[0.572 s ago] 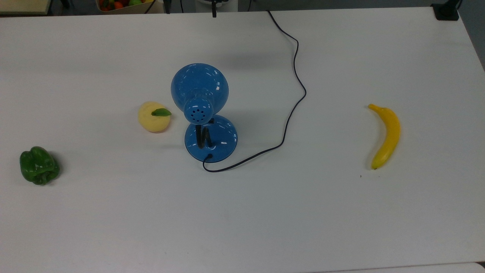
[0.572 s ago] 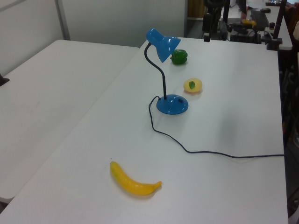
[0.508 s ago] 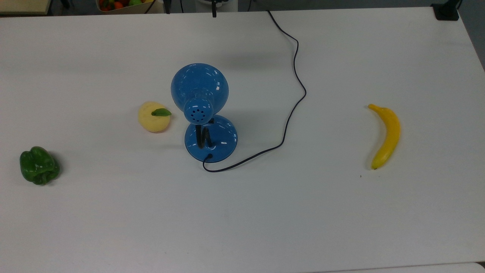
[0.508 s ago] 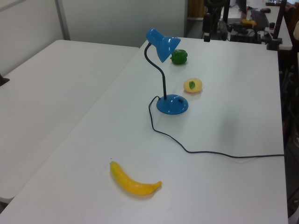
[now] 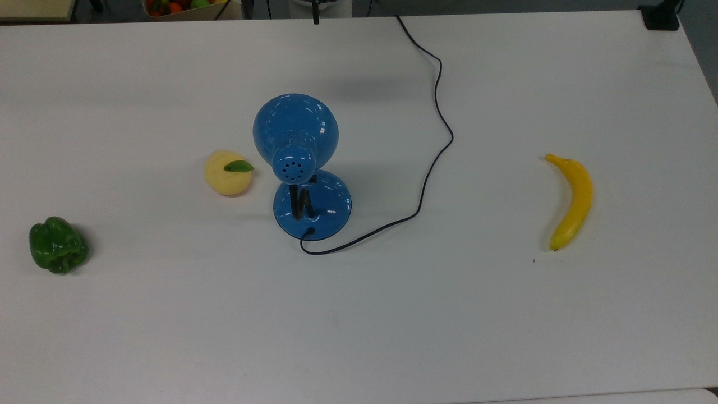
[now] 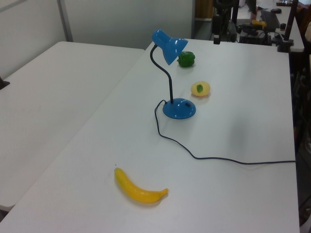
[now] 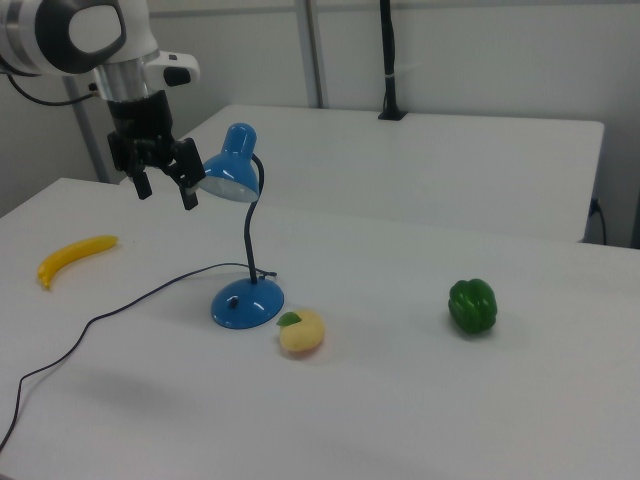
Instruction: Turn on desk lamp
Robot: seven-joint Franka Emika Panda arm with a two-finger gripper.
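We found the desk lamp point(image 5: 302, 168) standing upright near the middle of the white table point(image 5: 505, 314), its round blue base flat on the surface and its black gooseneck curving up to the dome shade. In the right view the shade point(image 7: 232, 172) faced down and toward the right view's left, and we saw no glow from it. The thin black cord point(image 5: 432, 140) left the base, looped across the table and ran off its far edge in the top view.

The gripper point(image 7: 166, 188) hung in the air just to the left of the shade in the right view, at about the shade's height and well above the base. Its two dark fingers point(image 7: 186, 182) pointed downward with a wide gap between them, and nothing sat in that gap. Neither finger touched the shade.

A pale yellow fruit with a green leaf point(image 5: 228, 171) lay just beside the base. A green bell pepper point(image 5: 58, 245) and a banana point(image 5: 571, 200) lay well apart from the lamp, on opposite sides
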